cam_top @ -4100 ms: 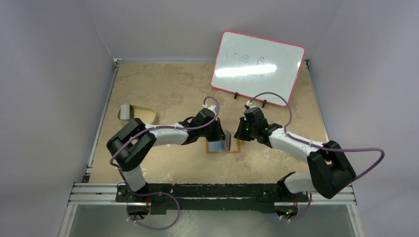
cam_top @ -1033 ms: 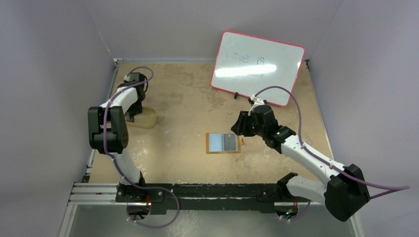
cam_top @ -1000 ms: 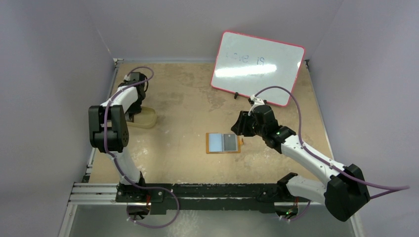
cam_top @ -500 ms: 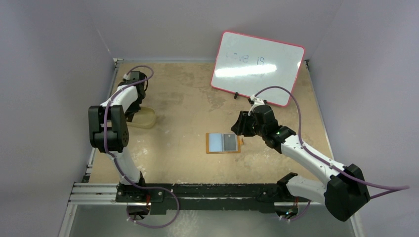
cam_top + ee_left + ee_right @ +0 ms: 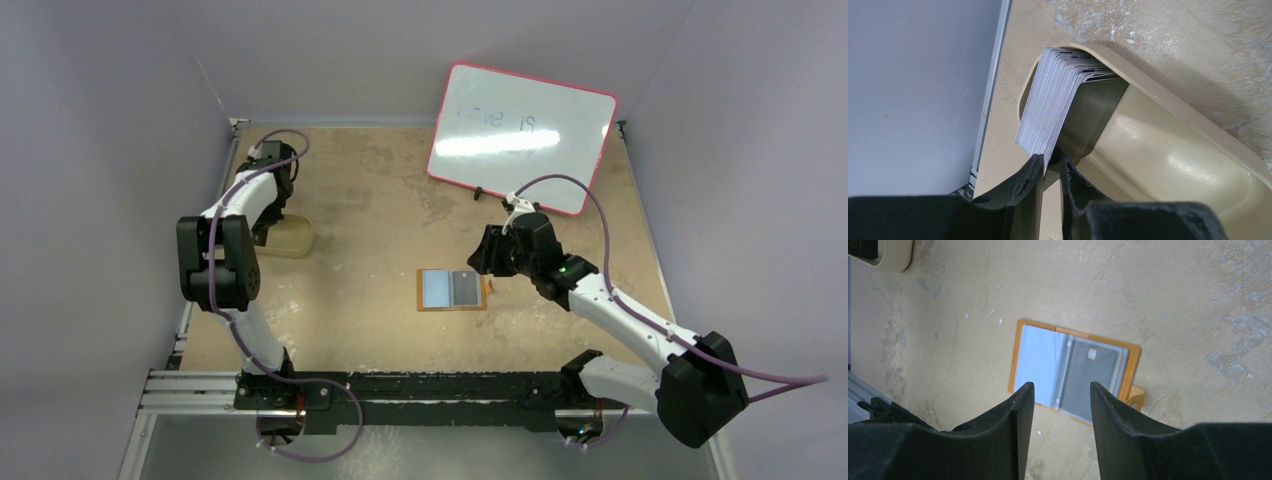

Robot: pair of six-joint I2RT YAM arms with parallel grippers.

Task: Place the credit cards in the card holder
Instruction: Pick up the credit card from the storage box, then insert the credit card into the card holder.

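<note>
The left gripper [image 5: 1050, 167] has its jaws drawn to a narrow slit, and the nearest corner of the stacked credit cards [image 5: 1053, 95] pokes in between them; whether the pads actually bite cannot be told. Just beyond the jaws, the stack stands on edge against the end wall of the beige tray [image 5: 1198, 127]. The step probably goes best by pinching a single card, then lifting straight out so its neighbours do not drag along. Well apart, the right gripper [image 5: 1062, 390] hangs with its jaws spread, and beyond and between them the card holder [image 5: 1075, 367] lies unfolded on the table [image 5: 1173, 300].
</note>
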